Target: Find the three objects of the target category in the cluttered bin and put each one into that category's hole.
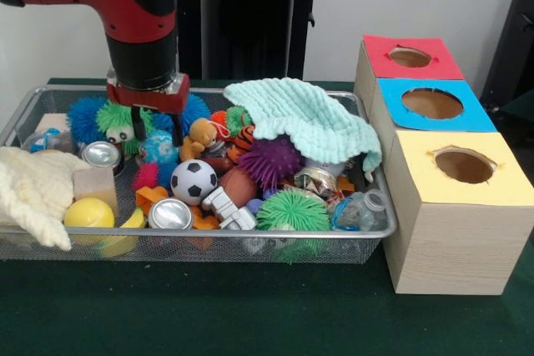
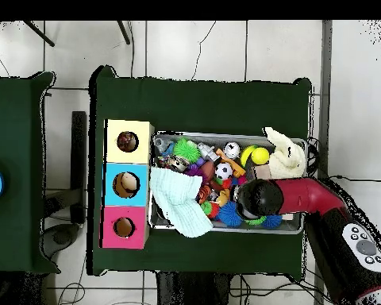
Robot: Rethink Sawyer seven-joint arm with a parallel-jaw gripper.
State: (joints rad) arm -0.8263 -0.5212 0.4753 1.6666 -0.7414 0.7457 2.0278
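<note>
Toys crowd a wire bin [image 1: 25, 110] on the green desk [image 1: 250, 314]: a soccer ball [image 1: 193, 181], a purple spiky ball [image 1: 270, 161], a small teddy bear [image 1: 200, 135], the purple one at the edge of a mint cloth [image 1: 304, 114]. The gripper [image 1: 155, 129] hangs low over a green fuzzy toy [image 1: 125, 118] at the bin's far side, apparently mid-search; its jaws are apart. Next comes a clean pick, then a carry to the box of three holes [image 1: 450, 164] beside the bin
</note>
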